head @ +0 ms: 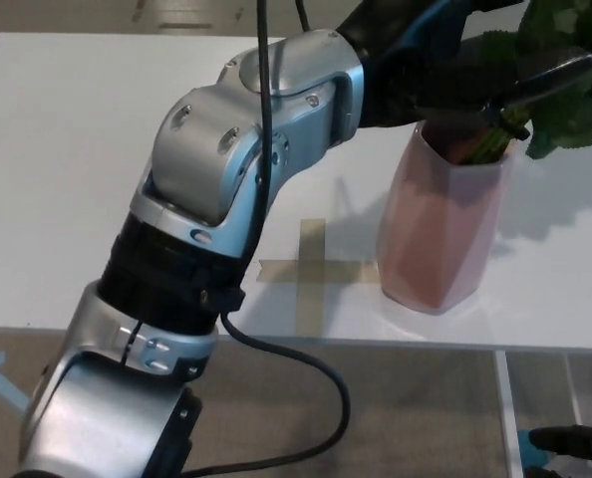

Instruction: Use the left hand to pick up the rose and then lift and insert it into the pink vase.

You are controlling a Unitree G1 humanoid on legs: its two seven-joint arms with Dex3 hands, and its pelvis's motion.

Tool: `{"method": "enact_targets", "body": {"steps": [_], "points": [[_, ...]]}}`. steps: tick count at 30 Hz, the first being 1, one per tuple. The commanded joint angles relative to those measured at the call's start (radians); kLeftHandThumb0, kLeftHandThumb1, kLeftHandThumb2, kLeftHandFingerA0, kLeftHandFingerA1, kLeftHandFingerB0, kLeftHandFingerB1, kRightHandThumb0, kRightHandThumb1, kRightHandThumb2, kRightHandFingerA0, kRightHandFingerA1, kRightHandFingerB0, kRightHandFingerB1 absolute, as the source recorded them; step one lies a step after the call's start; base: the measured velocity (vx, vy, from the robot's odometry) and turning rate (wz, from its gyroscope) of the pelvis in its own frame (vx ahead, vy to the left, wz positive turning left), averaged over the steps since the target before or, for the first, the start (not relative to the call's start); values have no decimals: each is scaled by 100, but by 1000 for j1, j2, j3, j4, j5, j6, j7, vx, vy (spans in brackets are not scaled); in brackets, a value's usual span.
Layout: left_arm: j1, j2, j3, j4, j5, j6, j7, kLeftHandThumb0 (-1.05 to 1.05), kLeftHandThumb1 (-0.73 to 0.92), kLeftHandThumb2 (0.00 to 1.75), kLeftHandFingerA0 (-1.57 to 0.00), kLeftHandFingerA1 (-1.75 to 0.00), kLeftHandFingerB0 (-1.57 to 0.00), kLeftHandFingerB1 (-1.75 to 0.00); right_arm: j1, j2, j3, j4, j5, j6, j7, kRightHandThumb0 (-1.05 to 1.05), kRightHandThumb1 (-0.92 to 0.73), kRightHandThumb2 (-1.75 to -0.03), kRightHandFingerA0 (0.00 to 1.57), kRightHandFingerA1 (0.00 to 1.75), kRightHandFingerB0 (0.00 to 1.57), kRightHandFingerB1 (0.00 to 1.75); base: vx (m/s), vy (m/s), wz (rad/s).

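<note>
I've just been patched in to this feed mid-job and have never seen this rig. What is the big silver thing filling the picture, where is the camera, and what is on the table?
The camera sits on the robot's head and looks down at the work. The big silver and blue shape is the robot's own left arm, reaching in from the picture's left, with a black cable running along it. Its black left hand is over the mouth of the pink vase and has let go of the rose, of which only the green leaves and stem show. The lower stem is inside the vase. The vase stands upright on a white table, beside a cross of tape. The right hand shows at the bottom right corner.
</note>
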Motion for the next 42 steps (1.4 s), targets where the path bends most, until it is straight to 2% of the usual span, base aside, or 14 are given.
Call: {"method": "enact_targets", "body": {"steps": [1,9,13,22,24,28,30,32,34,35,38,42], "points": [[30,33,19,-24,7,-14,-55,-78,44,84,0,0,0,-4,11,-6,-2,9,-6,10,10,-28,-59,-57,55,46,51,42,0,0,0],[41,62,45,-42,5,2,-77,-78,44,83,0,0,0,-5,14,-4,-5,6,-3,9,8,-28,-58,-57,56,46,52,43,0,0,0],[44,122,105,-82,-25,28,-110,-78,45,83,0,0,0,-4,18,-3,-5,7,-4,6,6,-28,-58,-57,56,46,53,43,0,0,0],[49,189,211,-170,-75,70,-135,-78,45,83,0,0,0,-5,25,-2,-13,8,0,4,3,-28,-59,-57,56,46,54,43,0,0,0],[98,267,304,-311,-153,110,-173,-77,45,83,0,0,0,-7,31,-3,-14,8,0,1,-6,-28,-59,-57,57,46,55,44,0,0,0],[104,269,308,-327,-162,124,-168,-77,45,83,0,0,0,-7,33,-3,-15,7,-1,0,-6,-28,-59,-57,57,46,55,44,0,0,0],[261,374,422,-487,-208,51,-250,-79,45,84,0,-1,0,-8,42,2,-20,13,1,2,-29,-28,-59,-57,60,47,56,44,0,0,0],[287,385,433,-510,-219,47,-254,-79,45,84,0,-1,0,-8,44,3,-19,14,-1,2,-31,-28,-59,-57,60,47,56,44,0,0,-3],[457,428,520,-632,-234,-21,-305,-80,45,86,0,-2,0,-8,51,1,-19,14,-4,-3,-40,-28,-59,-57,61,48,55,44,0,0,4],[479,435,531,-648,-238,-30,-309,-80,45,86,0,-2,0,-8,51,0,-19,14,-4,-4,-41,-28,-59,-57,61,48,55,44,0,0,0],[774,425,668,-802,-219,-147,-371,-78,42,87,0,-7,0,-10,62,2,-20,13,-4,-10,-48,-28,-59,-57,63,48,54,43,0,0,0],[808,428,677,-818,-228,-165,-369,-78,42,87,0,-7,0,-10,63,2,-19,13,-4,-10,-49,-28,-59,-57,63,48,54,43,0,0,0]]}}
